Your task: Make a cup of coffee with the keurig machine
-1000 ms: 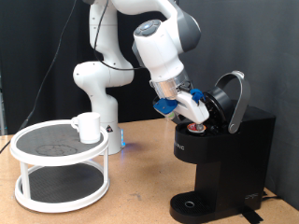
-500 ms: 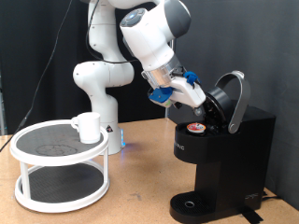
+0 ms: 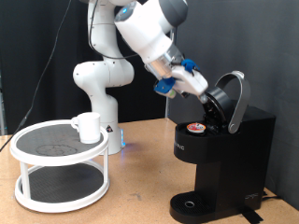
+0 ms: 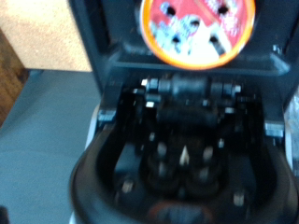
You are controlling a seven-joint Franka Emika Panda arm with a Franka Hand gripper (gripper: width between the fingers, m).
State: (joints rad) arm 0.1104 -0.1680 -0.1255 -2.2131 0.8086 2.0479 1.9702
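Exterior view: the keurig, a boxy matte-black machine with its long axis upright, stands on the wooden bench at the view's right, its front and round drip tray facing the view's bottom left. Its rounded, silver-trimmed lid is hinged fully up and tilts back toward the view's right, leaving the brew chamber open; a pod with an orange-red top sits in it. The hand, with blue fittings, hangs in the air just above and to the view's left of the open lid, apart from the pod; nothing shows between its fingers, and how far they are parted cannot be told. The cup, a white cylindrical mug standing upright, rests on the top tier of a white round two-tier rack at the view's left, well apart from the machine, with bare bench between them. Wrist view: blurred, it looks down on the pod's foil top, which is orange and printed, and on the lid's glossy black underside with its central needle; the fingers do not show.
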